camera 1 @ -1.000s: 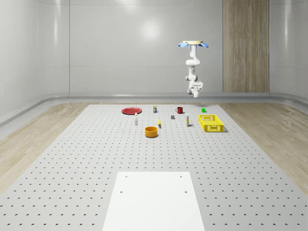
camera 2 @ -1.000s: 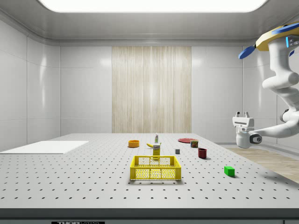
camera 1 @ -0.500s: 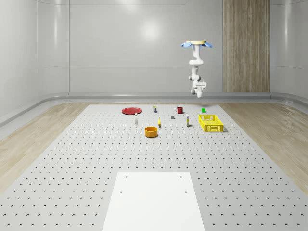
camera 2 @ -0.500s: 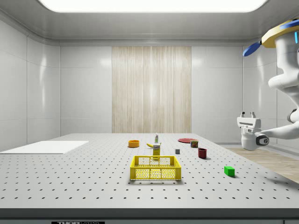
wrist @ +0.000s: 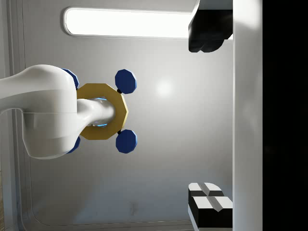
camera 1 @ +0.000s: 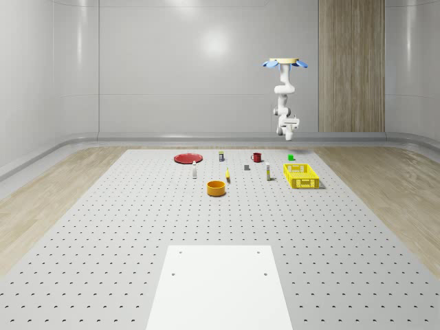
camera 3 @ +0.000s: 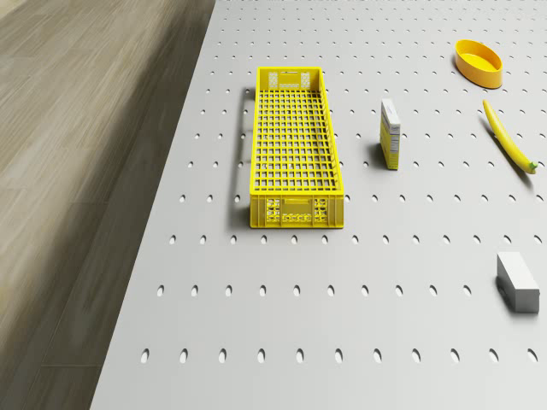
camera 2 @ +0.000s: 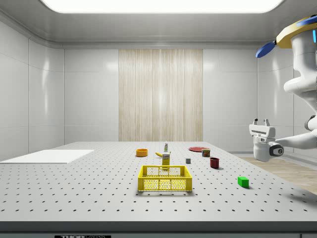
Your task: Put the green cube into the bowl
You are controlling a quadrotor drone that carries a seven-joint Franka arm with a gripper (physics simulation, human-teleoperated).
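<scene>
My drone hovers high over the far edge of the counter, above and just behind the green cube. My pincer points up toward the ceiling, not down, w/ fingers spread apart and nothing between them; in the wrist view the two fingertips stand wide apart against the ceiling light. The cube sits on the counter, well below the pincer and untouched.

Step in hand, as I judge it: approach for the grasp. To do it well I'd need to swing the wrist over so the fingers face the counter, settle the drone right above the cube, then drop straight down w/ jaws staying wide and square to two flat cube faces. Close only once the pads bracket it; a small cube will skid if one finger nudges it first. Hover drift is the main risk, so descend slowly.

Around the cube: the yellow crate lies just in front of it, toward the near end of the counter, and the red mug stands to its side, toward the whole-scene view's left. Further that way are a can and the red plate. The orange bowl sits well away from the cube, nearer the counter's middle. On the line from cube to bowl are a small grey block, an upright carton and a banana right by the bowl. Carry high enough to clear those, esp. the carton and crate rim, then lower over the bowl.
</scene>
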